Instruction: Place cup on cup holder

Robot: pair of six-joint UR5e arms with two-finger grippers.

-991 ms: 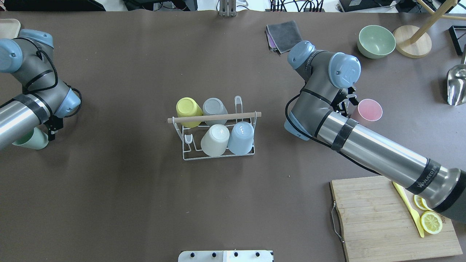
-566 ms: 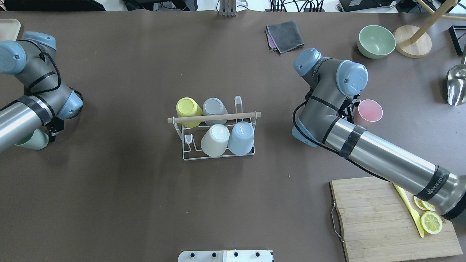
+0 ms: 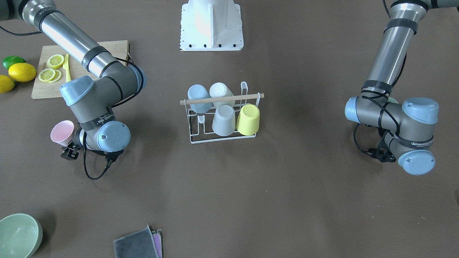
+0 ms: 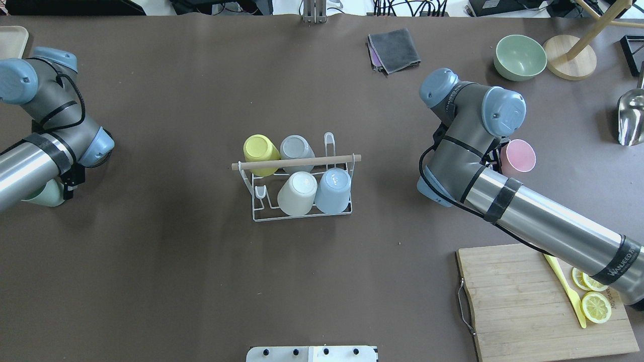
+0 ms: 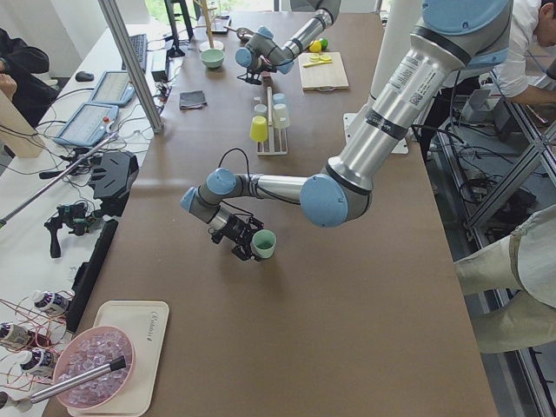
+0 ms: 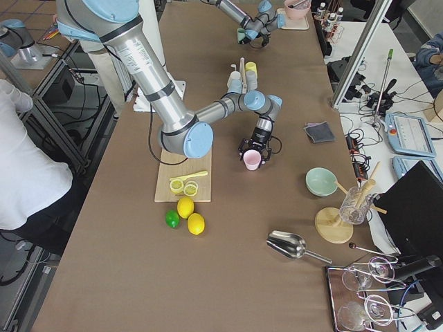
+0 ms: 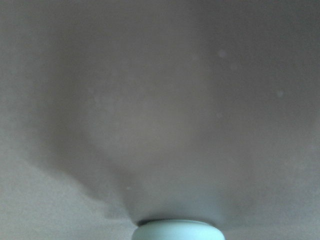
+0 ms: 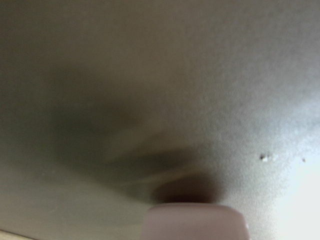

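The cup holder point(image 4: 257, 213), a white wire rack with a wooden rod point(image 4: 296, 162), stands mid-table and carries several upturned cups: yellow, grey, white and blue. It also shows in the front-facing view point(image 3: 195, 138). My left gripper point(image 4: 64, 187) is far left of the rack, open at a pale green cup point(image 4: 43, 195), whose rim shows in the left wrist view point(image 7: 175, 231). My right gripper point(image 4: 497, 155) is to the right of the rack, open at a pink cup point(image 4: 520, 156), also seen in the front-facing view point(image 3: 61, 132). Both sets of fingers are mostly hidden under the wrists.
A wooden cutting board point(image 4: 513, 301) with lemon slices and a yellow knife lies front right. A green bowl point(image 4: 519, 57), a wooden stand point(image 4: 570, 56) and a metal scoop point(image 4: 631, 118) are at the back right. A grey cloth point(image 4: 395, 49) lies at the back.
My right arm has moved right and slightly toward me, pushing the pink cup a little along the table. My left arm has stayed almost still at the green cup.
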